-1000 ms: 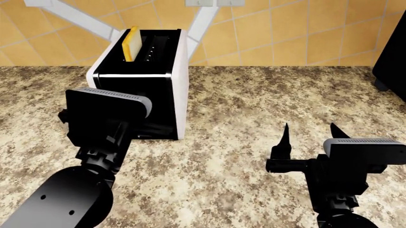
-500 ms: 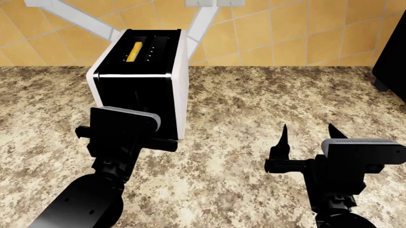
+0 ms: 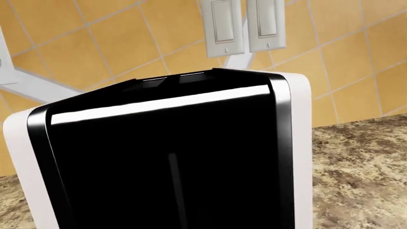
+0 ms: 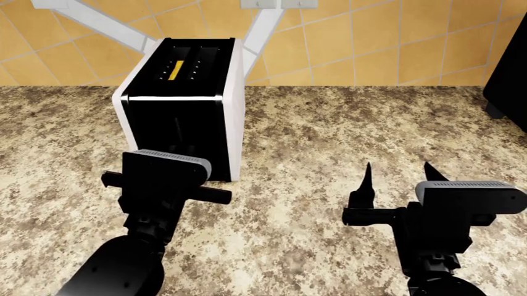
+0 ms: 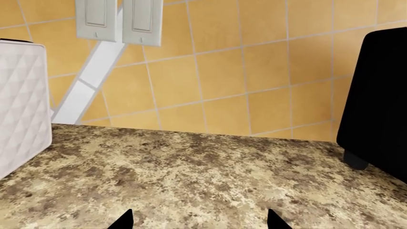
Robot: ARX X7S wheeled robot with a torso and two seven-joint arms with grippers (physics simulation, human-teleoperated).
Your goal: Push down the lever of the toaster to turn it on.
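Note:
The toaster [image 4: 177, 111] stands at the back left of the counter, its glossy black front facing me. A yellow slice [image 4: 173, 69] sits sunk low in its left slot. In the left wrist view the toaster [image 3: 165, 157] fills the frame and a faint vertical slot [image 3: 176, 191] runs down its front; the lever does not show. My left gripper [image 4: 165, 176] is low, just in front of the toaster's base, its fingers hidden behind its camera housing. My right gripper [image 4: 397, 176] is open and empty over the counter, well to the toaster's right, and also shows in the right wrist view [image 5: 198, 222].
A large black appliance [image 4: 509, 74] stands at the right edge, also in the right wrist view [image 5: 378, 95]. Wall switches [image 3: 245, 24] sit on the tiled wall behind the toaster. Speckled countertop [image 4: 329, 135] lies between the arms.
The yellow slice has sunk from standing above the slot to low inside it. My left gripper has moved down the toaster's front and back toward me. The right arm is still.

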